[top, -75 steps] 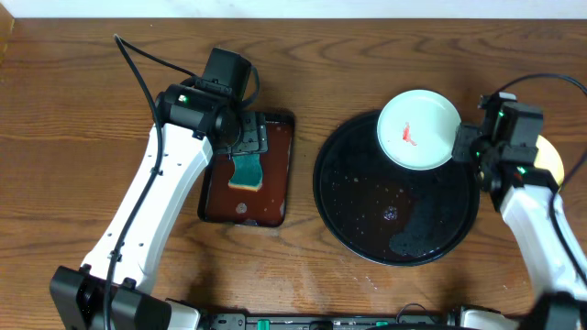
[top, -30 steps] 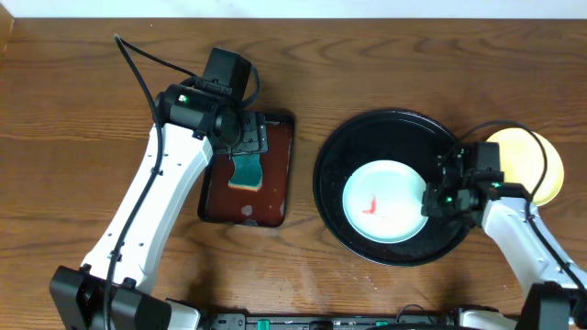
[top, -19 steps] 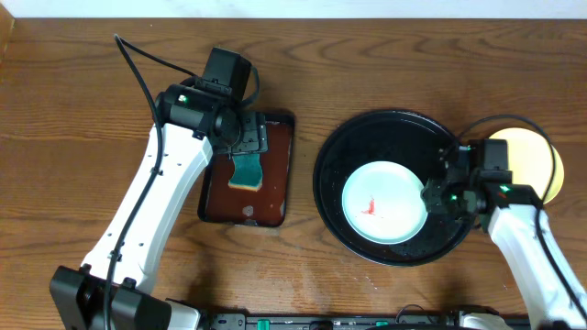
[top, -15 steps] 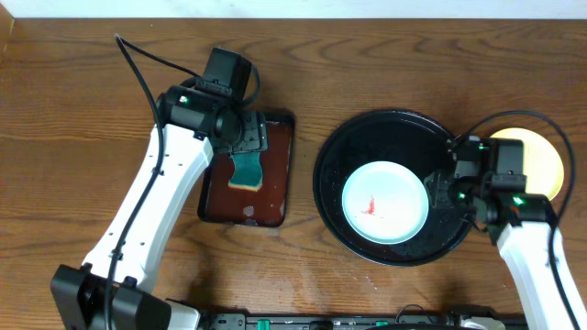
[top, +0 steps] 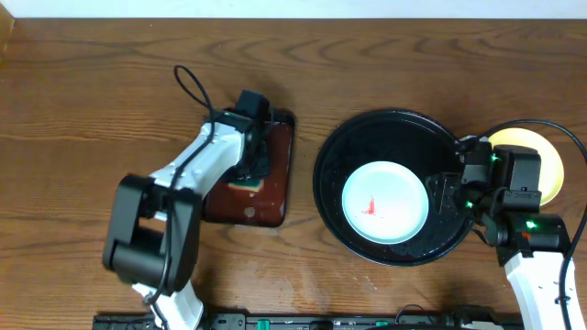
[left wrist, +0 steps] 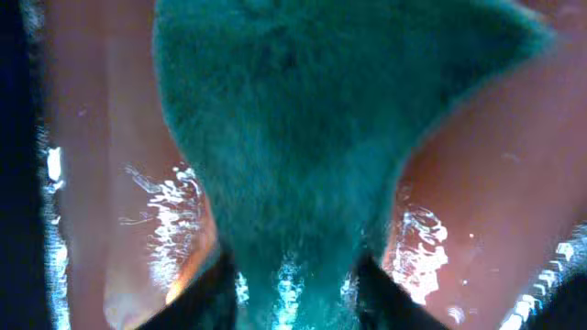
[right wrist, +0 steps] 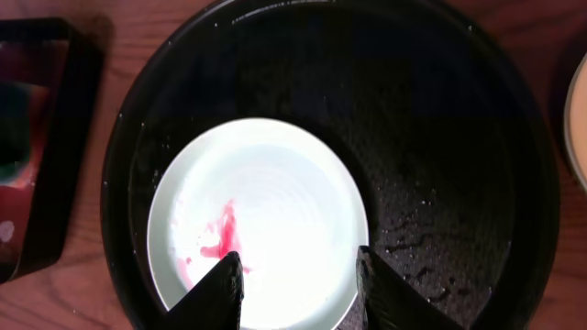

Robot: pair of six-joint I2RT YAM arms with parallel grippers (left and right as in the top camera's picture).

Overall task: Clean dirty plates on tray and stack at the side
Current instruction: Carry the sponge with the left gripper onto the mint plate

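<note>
**Operator:** Plate location?

**Technician:** White plate [top: 384, 202], red-smeared, lies flat inside the black tray [top: 367, 147]. Yellow plate [top: 545, 158] rests on the surface [top: 73, 110] just beside the tray's right rim.

**Operator:** Pincer status?

**Technician:** Right pincer [right wrist: 298, 291] is released, its fingers apart above the white plate. Only the left wrist view shows the left pincer [left wrist: 293, 280] grasping the teal sponge [left wrist: 293, 119]. Overhead, the arm covers it at the brown tray [top: 273, 197].

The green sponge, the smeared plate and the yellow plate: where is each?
green sponge [left wrist: 293, 137], left wrist view, middle of its fuzzy face.
smeared plate [top: 390, 200], overhead view, white centre beside the smear.
yellow plate [top: 548, 165], overhead view, uncovered right part.
</note>
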